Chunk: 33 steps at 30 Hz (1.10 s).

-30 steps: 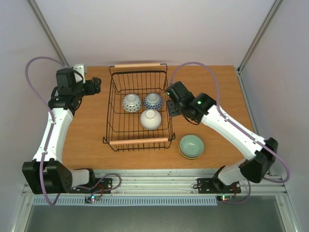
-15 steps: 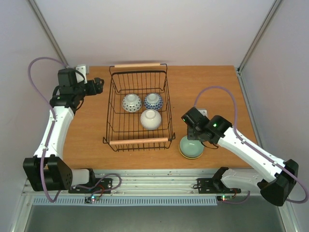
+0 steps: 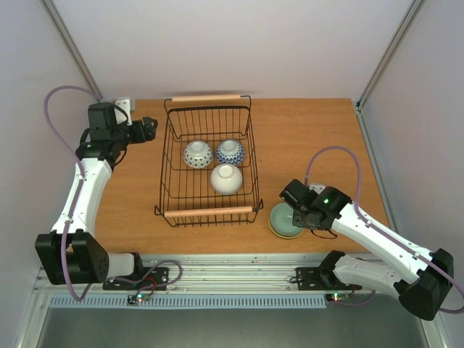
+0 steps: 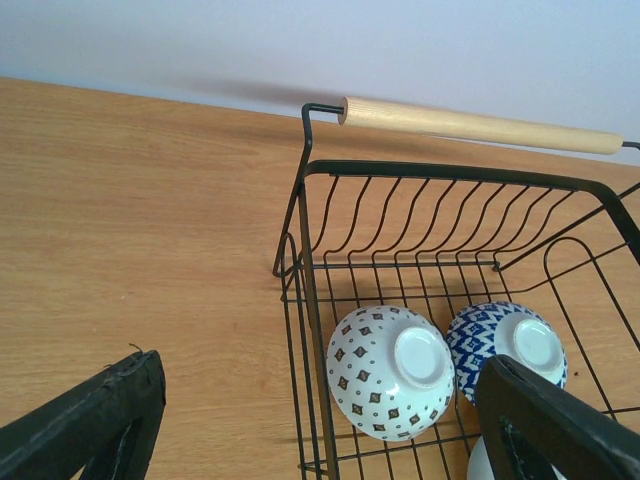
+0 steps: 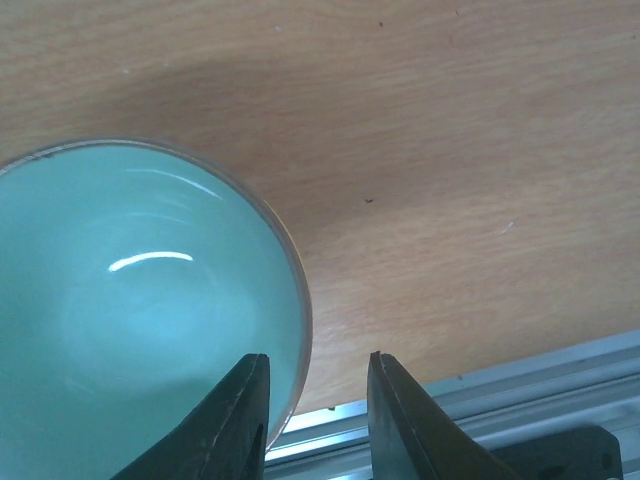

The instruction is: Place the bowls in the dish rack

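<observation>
3 bowls sit upside down inside the dish rack point(image 3: 209, 212): the dotted bowl point(image 4: 390, 370) and the blue zigzag bowl point(image 4: 505, 345) side by side, the plain white bowl point(image 3: 226, 178) nearer the arms. The pale green bowl point(image 5: 130, 300) stands upright on the table point(image 3: 319, 138), just right of the rack's near corner. The right gripper point(image 5: 316, 362) straddles its rim, 1 finger inside and 1 outside, jaws slightly apart, not clenched. The left gripper point(image 3: 148, 129) hangs released, fingers wide, left of the rack's far end
</observation>
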Available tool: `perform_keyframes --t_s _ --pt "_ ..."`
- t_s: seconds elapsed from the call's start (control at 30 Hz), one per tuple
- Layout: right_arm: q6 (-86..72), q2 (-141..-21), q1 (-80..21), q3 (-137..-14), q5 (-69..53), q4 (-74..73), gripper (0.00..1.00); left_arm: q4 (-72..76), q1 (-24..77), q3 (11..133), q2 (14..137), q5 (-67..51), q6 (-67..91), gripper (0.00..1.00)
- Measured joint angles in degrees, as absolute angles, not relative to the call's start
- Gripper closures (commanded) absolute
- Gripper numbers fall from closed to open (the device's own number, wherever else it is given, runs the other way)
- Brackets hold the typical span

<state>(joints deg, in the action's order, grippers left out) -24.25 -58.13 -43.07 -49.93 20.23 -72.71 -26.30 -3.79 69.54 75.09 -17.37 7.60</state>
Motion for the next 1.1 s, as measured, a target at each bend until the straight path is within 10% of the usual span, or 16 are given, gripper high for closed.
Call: perform_keyframes --t_s 0.73,1.1 --pt "-25.4 -64.7 -43.0 -44.8 18.4 -65.6 0.74 -26.3 -3.8 69.5 75.2 -17.4 7.7 0.15" --pt "-25.5 -64.5 -43.0 -44.5 18.9 -65.7 0.99 -26.3 -3.8 69.5 75.2 -17.3 7.7 0.14"
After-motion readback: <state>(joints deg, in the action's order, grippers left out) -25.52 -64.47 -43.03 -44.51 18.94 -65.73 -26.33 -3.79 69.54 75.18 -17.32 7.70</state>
